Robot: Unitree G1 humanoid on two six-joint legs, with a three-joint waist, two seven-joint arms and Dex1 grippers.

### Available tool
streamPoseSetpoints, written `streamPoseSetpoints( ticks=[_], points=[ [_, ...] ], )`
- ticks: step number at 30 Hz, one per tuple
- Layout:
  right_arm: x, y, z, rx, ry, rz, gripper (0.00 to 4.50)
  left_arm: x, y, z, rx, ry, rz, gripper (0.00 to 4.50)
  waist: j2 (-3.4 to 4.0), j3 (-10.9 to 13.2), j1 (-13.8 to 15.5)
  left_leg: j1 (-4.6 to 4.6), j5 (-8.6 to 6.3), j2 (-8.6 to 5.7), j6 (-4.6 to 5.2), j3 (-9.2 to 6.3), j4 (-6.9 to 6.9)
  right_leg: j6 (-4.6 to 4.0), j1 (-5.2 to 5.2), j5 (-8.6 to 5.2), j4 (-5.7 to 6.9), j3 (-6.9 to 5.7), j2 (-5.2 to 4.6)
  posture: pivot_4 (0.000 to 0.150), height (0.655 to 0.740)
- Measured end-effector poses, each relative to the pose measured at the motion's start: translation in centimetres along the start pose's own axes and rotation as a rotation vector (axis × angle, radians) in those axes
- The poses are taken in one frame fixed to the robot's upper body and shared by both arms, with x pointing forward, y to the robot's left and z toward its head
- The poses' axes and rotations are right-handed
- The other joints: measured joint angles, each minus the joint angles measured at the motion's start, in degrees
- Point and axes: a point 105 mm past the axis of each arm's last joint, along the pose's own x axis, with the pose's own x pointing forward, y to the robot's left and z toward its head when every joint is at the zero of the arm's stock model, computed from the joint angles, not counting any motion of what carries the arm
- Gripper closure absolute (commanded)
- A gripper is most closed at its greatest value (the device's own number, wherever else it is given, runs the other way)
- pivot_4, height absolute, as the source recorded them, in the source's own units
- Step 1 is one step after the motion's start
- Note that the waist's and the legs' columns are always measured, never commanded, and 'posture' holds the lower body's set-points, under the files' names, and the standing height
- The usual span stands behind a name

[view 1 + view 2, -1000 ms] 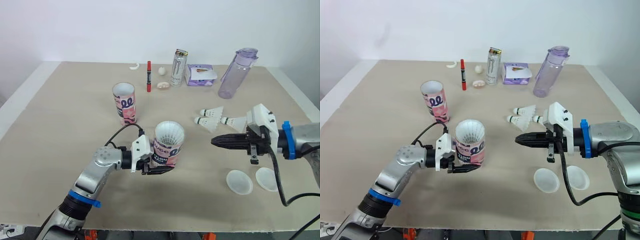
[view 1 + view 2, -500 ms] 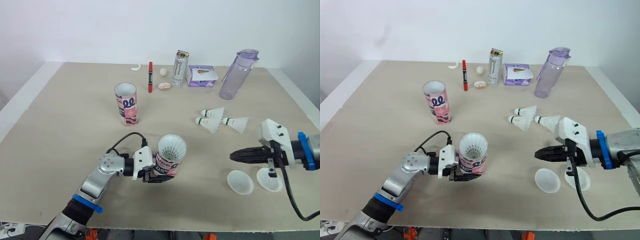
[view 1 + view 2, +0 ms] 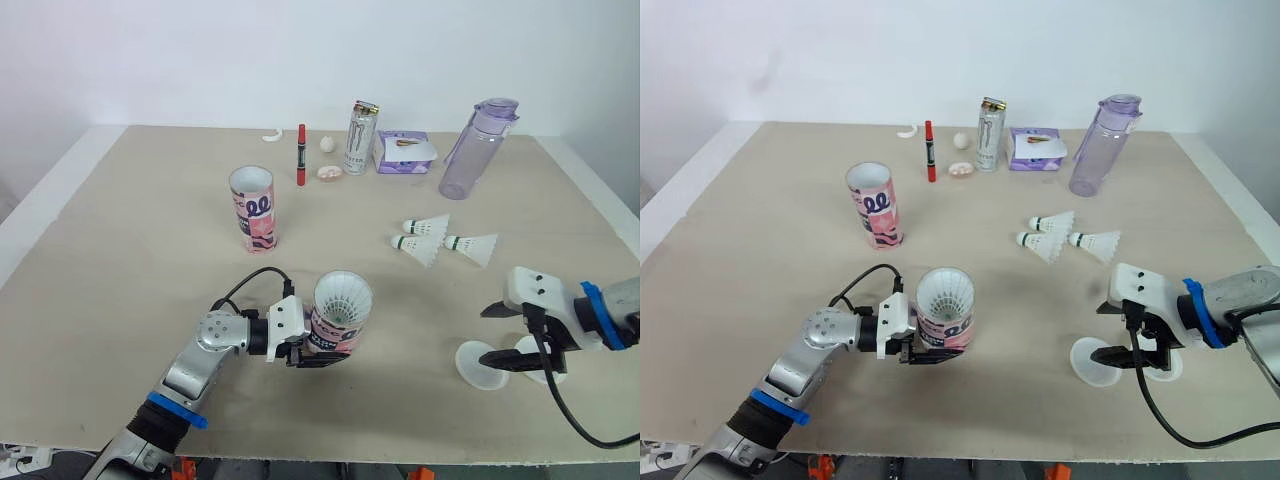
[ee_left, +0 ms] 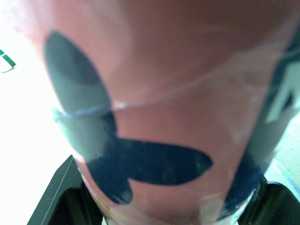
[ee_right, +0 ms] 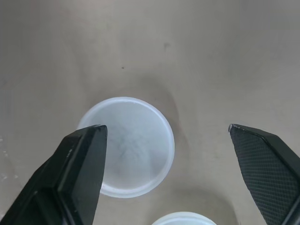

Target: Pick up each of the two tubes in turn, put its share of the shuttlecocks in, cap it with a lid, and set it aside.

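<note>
**Left claw on filled tube, right claw spread over a lid**

Left gripper (image 3: 312,352): clenched on the pink tube (image 3: 338,318), low on its body. The left wrist view has the pink wall with a dark blue print pressed close between both black fingers. The tube leans, mouth tipped up and towards the head camera, with a shuttlecock's white skirt showing inside the rim.

Second pink tube (image 3: 252,207): upright on the table (image 3: 120,250), well apart from the left claw, beyond it and open-topped.

Right gripper (image 3: 487,338): released, fingers spread wide and holding nothing. It hangs just over the near lid (image 5: 129,145), which lies flat between the two fingers, closer to one of them. The farther finger is clear of it; cannot tell whether the closer one touches it. Second lid (image 5: 183,219): just beside the first, partly under the claw's body.

Three loose shuttlecocks (image 3: 428,224), (image 3: 415,245), (image 3: 475,245): clustered on the table beyond the right claw, apart from it.

Far edge, well away from both claws: energy drink can (image 3: 358,137), purple water bottle (image 3: 470,150), red marker (image 3: 299,153), purple tissue pack (image 3: 404,151).
</note>
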Motion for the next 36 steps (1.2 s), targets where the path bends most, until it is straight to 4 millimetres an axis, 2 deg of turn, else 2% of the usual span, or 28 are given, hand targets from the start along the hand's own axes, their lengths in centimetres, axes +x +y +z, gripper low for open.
streamPoseSetpoints(
  ticks=[9, 12, 13, 16, 17, 18, 19, 22, 23, 24, 32, 36],
  points=[
    [1.5, -0.5, -0.4, 0.009, 0.052, -0.016, 0.01, 0.0, 0.0, 0.0, 0.0, 0.005, 0.001, 1.63, 0.02, -0.02, -0.01, 0.02, 0.0, 0.0, 0.0, 0.01, 0.01, 0.01, 0.01, 0.01, 0.0, 0.01, 0.0, 0.15, 0.74],
    [2.1, -0.3, -0.5, 0.002, 0.075, 0.001, 0.7, 0.0, 0.0, 0.0, -0.002, 0.006, 0.0, 1.63, 0.03, -0.02, 0.0, 0.02, 0.0, 0.0, 0.0, 0.01, 0.0, 0.01, 0.01, 0.0, 0.0, 0.01, 0.0, 0.15, 0.74],
    [2.3, -0.3, -0.6, -0.01, 0.094, -0.002, 1.23, 0.0, 0.0, -0.1, -0.003, 0.006, 0.0, 1.63, 0.03, -0.02, 0.0, 0.02, 0.0, 0.0, -0.01, 0.01, 0.0, 0.01, 0.01, 0.0, 0.0, 0.01, 0.0, 0.15, 0.74],
    [2.2, -0.4, -0.7, -0.038, 0.121, -0.008, 2.34, -0.1, -0.1, -0.1, -0.003, 0.008, 0.001, 1.63, 0.05, -0.04, 0.0, 0.03, -0.01, 0.02, -0.01, 0.0, -0.01, 0.0, 0.01, -0.01, 0.0, 0.0, 0.02, 0.15, 0.74],
    [2.2, -0.4, -0.7, -0.041, 0.123, -0.004, 2.9, -0.1, -0.1, -0.1, -0.002, 0.009, 0.001, 1.63, 0.05, -0.04, -0.01, 0.04, -0.01, 0.02, -0.01, 0.0, -0.01, 0.0, 0.02, -0.01, 0.0, 0.0, 0.02, 0.15, 0.74],
    [2.3, -0.3, -0.6, -0.044, 0.124, -0.002, 2.9, -0.1, -0.1, -0.1, -0.002, 0.009, 0.001, 1.63, 0.04, -0.04, -0.02, 0.05, 0.0, 0.02, -0.01, 0.0, -0.01, -0.01, 0.02, -0.01, 0.0, 0.0, 0.03, 0.15, 0.74],
    [2.3, -0.3, -0.6, -0.047, 0.125, 0.0, 3.33, -0.1, -0.1, -0.1, -0.002, 0.01, 0.001, 1.63, 0.04, -0.05, -0.02, 0.06, -0.01, 0.03, -0.01, 0.0, -0.01, -0.01, 0.02, 0.0, 0.0, 0.0, 0.03, 0.15, 0.74],
    [2.3, -0.2, -0.5, -0.064, 0.132, -0.002, 4.19, -0.1, -0.1, -0.1, -0.002, 0.011, 0.002, 1.63, 0.02, -0.07, -0.03, 0.08, 0.0, 0.03, -0.01, 0.01, -0.01, -0.02, 0.04, 0.01, 0.0, 0.0, 0.03, 0.15, 0.74],
    [2.3, -0.2, -0.6, -0.069, 0.137, -0.007, 4.19, -0.1, -0.1, -0.1, -0.003, 0.011, 0.001, 1.63, 0.0, -0.08, -0.04, 0.09, 0.0, 0.03, -0.01, 0.01, -0.01, -0.02, 0.04, 0.01, 0.0, 0.0, 0.03, 0.15, 0.74],
    [2.3, -0.2, -0.7, -0.079, 0.145, -0.01, 4.37, -0.1, -0.1, -0.1, -0.002, 0.012, 0.001, 1.63, -0.02, -0.1, -0.04, 0.09, 0.0, 0.04, -0.01, 0.0, -0.01, -0.02, 0.05, 0.01, 0.0, 0.0, 0.03, 0.15, 0.74],
    [2.4, 0.0, -0.4, -0.119, 0.136, -0.016, 4.37, -0.1, 0.2, -0.2, 0.002, 0.017, -0.002, 1.63, -0.06, -0.19, -0.03, 0.13, 0.0, 0.04, -0.01, 0.0, 0.01, -0.03, 0.09, 0.02, 0.0, -0.02, 0.04, 0.15, 0.74],
    [2.9, 0.6, 1.9, -0.155, 0.025, 0.017, 4.37, -0.3, 0.5, -0.3, 0.002, 0.028, 0.003, 1.63, 0.03, -0.21, -0.04, 0.16, 0.0, 0.05, -0.01, 0.01, 0.01, -0.04, 0.08, 0.08, 0.0, -0.01, 0.05, 0.15, 0.74]
  ],
)
